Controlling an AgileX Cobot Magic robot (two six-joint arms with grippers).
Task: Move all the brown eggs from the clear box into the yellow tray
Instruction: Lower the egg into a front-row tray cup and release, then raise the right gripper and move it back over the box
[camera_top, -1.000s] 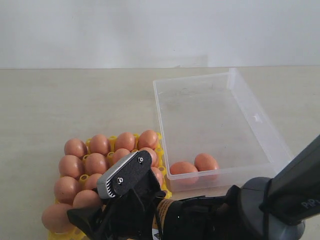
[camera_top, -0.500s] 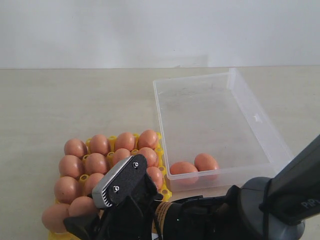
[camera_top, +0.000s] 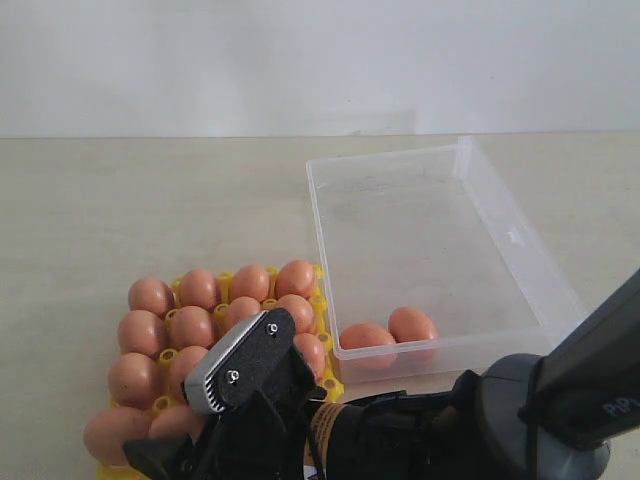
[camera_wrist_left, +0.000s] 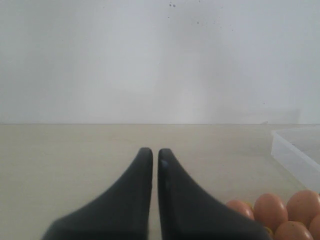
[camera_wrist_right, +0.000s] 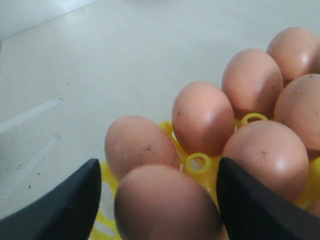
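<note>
Layout of the surface (camera_top: 150, 200). A tray (camera_top: 225, 280) lies at the near left and a box (camera_top: 318, 230) just beside it on the right; the box reaches farther back than the tray. Eggs (camera_top: 192, 325) sit in the tray's cups, row behind row. Two more eggs (camera_top: 412, 324) lie side by side in the box, against its near wall and towards its left end. The right end effector (camera_wrist_right: 159, 197) stands over the tray's near edge, with one near-row egg between its fingers. Its arm (camera_top: 520, 420) comes in from the near right, before the box.
</note>
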